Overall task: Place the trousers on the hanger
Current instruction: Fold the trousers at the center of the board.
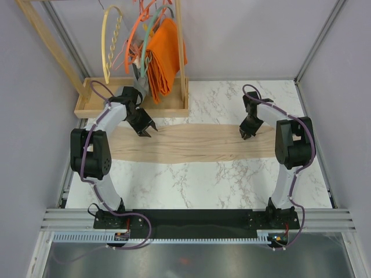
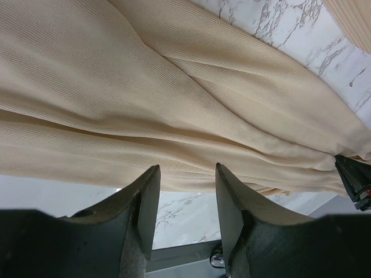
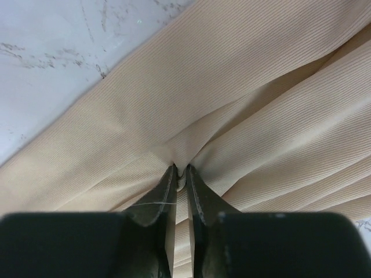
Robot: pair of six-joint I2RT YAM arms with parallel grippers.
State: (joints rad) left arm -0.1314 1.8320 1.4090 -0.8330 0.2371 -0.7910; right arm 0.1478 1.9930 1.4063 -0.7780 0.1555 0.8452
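Beige trousers (image 1: 191, 145) span the table (image 1: 232, 185) from above. Wrist views show the right gripper (image 3: 181, 169) pinching a fold and the left gripper (image 2: 186, 174) parted, empty.

Trousers (image 1: 191, 143) span the bench (image 1: 197, 185) side to side at mid-depth. Bare bench lies open near the arm bases and at back right. Back left blocked: rack (image 1: 93, 107), with orange cloth (image 1: 165, 55) hanging just behind left hand (image 1: 145, 132). Orange hangers (image 1: 136, 35) crowd the hanger (image 1: 107, 52) on its right.

top: overhead, whole table (image 1: 203, 185) | wrists: close, downward, sharing trousers (image 1: 197, 143)
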